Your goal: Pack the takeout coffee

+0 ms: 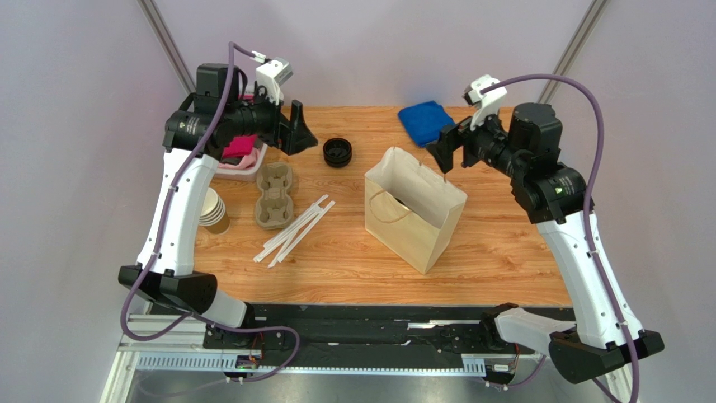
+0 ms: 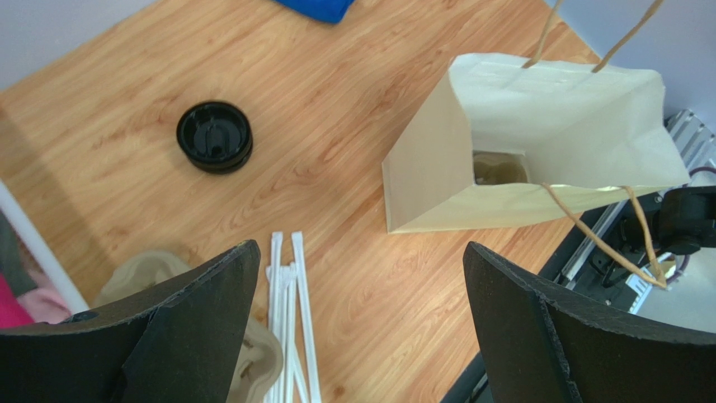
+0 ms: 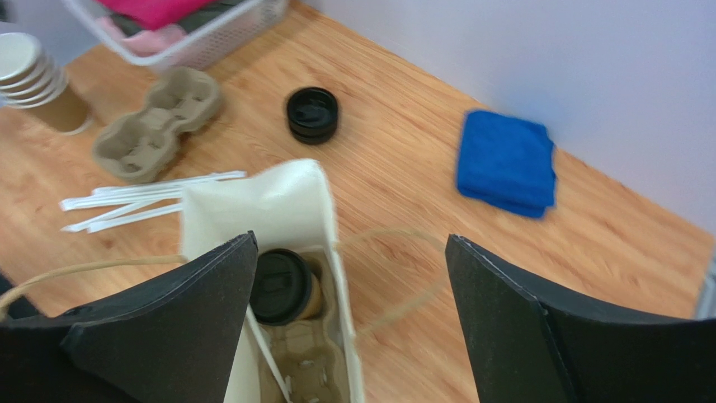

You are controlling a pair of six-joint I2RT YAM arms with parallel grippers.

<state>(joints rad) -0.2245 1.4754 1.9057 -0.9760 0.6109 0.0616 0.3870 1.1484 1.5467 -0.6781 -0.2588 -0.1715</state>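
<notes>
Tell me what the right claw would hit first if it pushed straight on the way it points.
Most likely the wall beyond the table: the open right claw points nearly level, over the paper bag's top toward the far side. Depth is hard to judge.

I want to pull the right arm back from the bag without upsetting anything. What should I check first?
1. takeout coffee inside the paper bag: ok.
2. black lid on the cup: ok.
3. right gripper jaws open, nothing between them: ok.
4. left gripper jaws open and empty: ok.
5. Bag standing upright: ok.
6. bag handles clear of the right gripper: cannot tell; one loop runs close by a finger.
</notes>
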